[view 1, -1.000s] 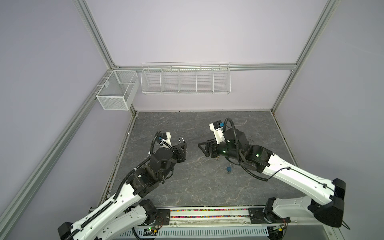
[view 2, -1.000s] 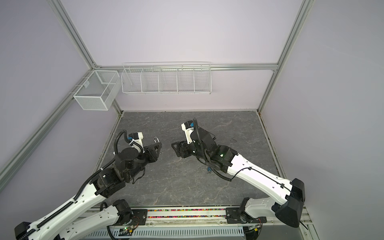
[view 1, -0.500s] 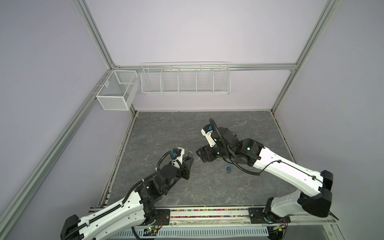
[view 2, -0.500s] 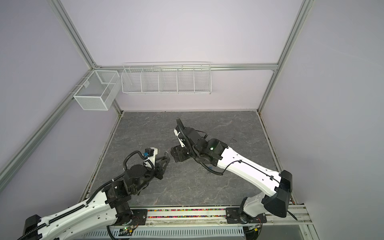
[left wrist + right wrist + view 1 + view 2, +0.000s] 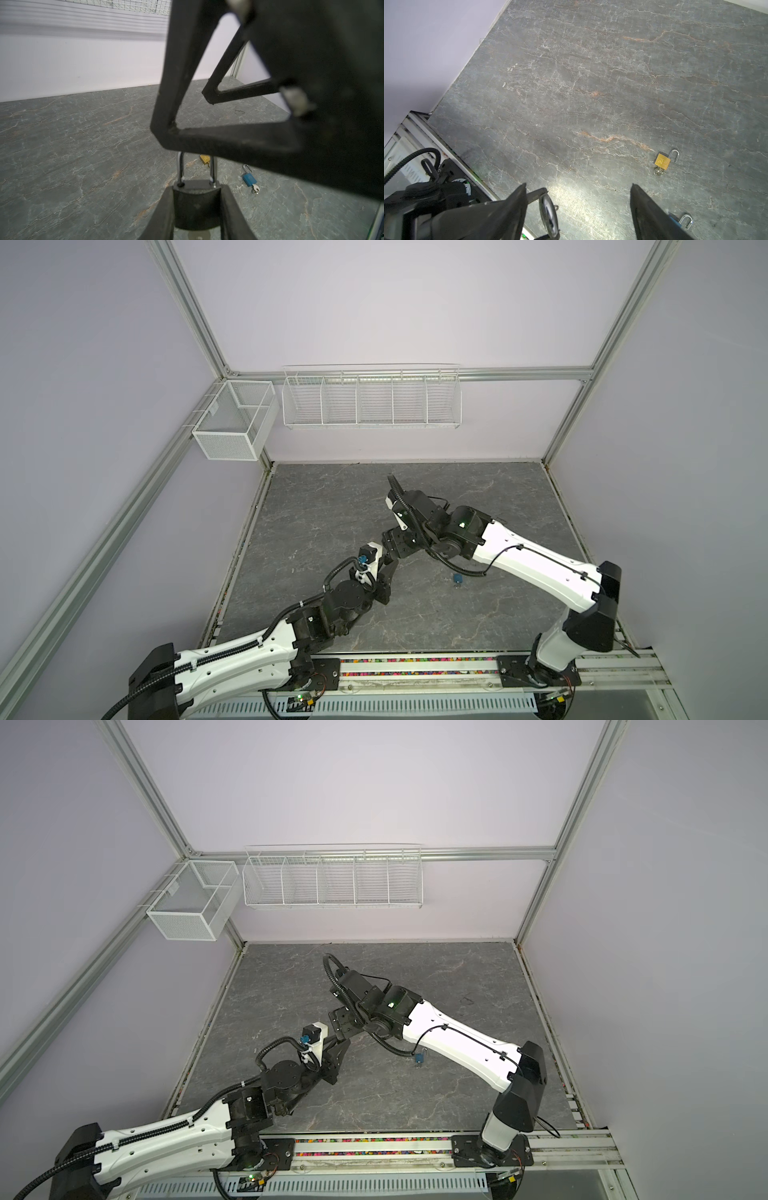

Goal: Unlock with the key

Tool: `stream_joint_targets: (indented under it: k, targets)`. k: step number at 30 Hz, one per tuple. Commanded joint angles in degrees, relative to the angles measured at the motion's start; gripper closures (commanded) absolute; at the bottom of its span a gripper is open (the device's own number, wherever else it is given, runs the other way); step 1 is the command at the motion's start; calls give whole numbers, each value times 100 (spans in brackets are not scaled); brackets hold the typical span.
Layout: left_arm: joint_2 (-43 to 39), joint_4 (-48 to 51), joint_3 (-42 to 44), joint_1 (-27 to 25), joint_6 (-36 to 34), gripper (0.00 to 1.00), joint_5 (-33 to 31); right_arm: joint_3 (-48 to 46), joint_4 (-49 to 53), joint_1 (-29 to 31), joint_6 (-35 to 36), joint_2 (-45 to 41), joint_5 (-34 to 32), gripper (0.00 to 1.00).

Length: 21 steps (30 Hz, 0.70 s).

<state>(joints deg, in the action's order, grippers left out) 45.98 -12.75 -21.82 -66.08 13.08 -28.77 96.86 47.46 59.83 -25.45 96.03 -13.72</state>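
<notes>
black lock held, other pincer wide

the left gripper [image 5: 196,189] pinched the black padlock [image 5: 196,205] by its flat sides, loop up, near the blue padlock [image 5: 248,179] on the table [image 5: 591,83]. the right gripper [image 5: 578,185] stood wide and empty, near the blue padlock too. we thought the black padlock was hard, smooth and heavy, best held by its body. the mark on the gold padlock [image 5: 662,161] was too small to read.

Lilac walls [image 5: 374,302], grey marbled floor [image 5: 332,497], wire baskets [image 5: 372,406].
</notes>
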Motion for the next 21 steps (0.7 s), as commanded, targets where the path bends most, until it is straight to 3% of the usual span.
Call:
stream_joint_targets:
  k: [1, 21]
  targets:
    - [-10, -333, 5, -35, -133, 100, -194, 221, 309, 85, -3, 145, -453, 21]
    - [-188, -413, 82, -43, -306, 100, -210, 933, 1013, 182, 258, 660, -1327, 19]
